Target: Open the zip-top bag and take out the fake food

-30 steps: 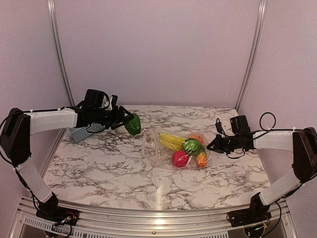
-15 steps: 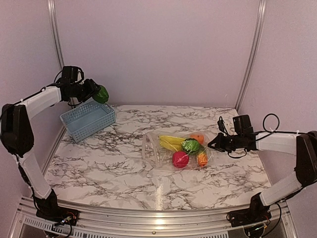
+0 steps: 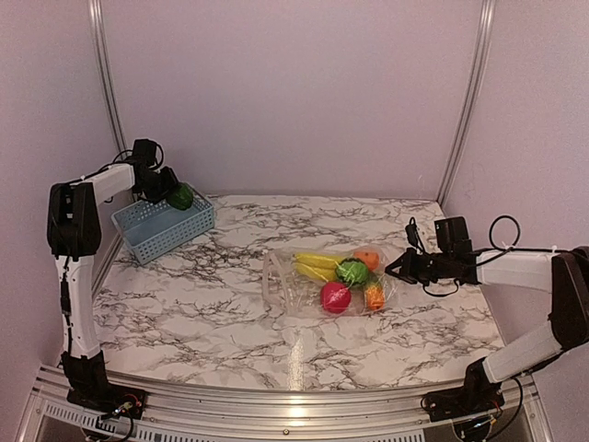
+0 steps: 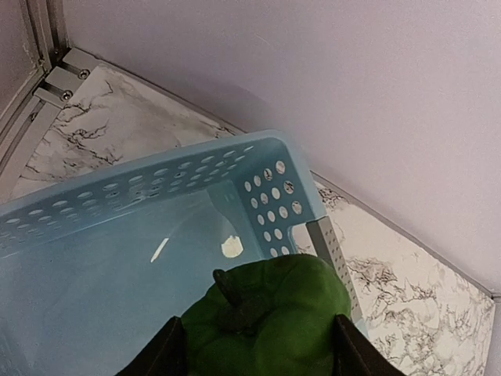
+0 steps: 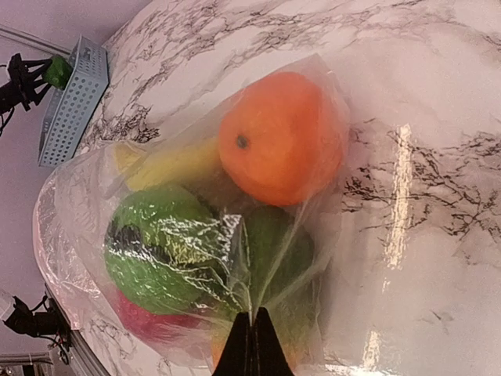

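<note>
The clear zip-top bag [image 3: 290,281] lies mid-table, its mouth to the left. Inside are yellow bananas [image 3: 317,263], an orange [image 3: 367,258], a green fruit [image 3: 354,271], a red ball [image 3: 336,296] and an orange carrot [image 3: 375,296]. My right gripper [image 3: 390,270] is shut, pinching the bag's plastic [image 5: 258,301] at its right end. My left gripper [image 3: 178,195] is shut on a green pepper [image 4: 270,321] and holds it over the blue basket [image 3: 152,239] at the back left. In the left wrist view the pepper hangs at about the height of the basket's rim.
The basket stands against the left rail and back wall corner. Metal frame rails [image 3: 474,101] run up the back corners. Bare marble [image 3: 184,313] lies in front of the bag and the basket.
My left arm has swung from near the bag to the back left with the green pepper and lowered it over the basket. The right gripper has stayed pinched on the bag.
</note>
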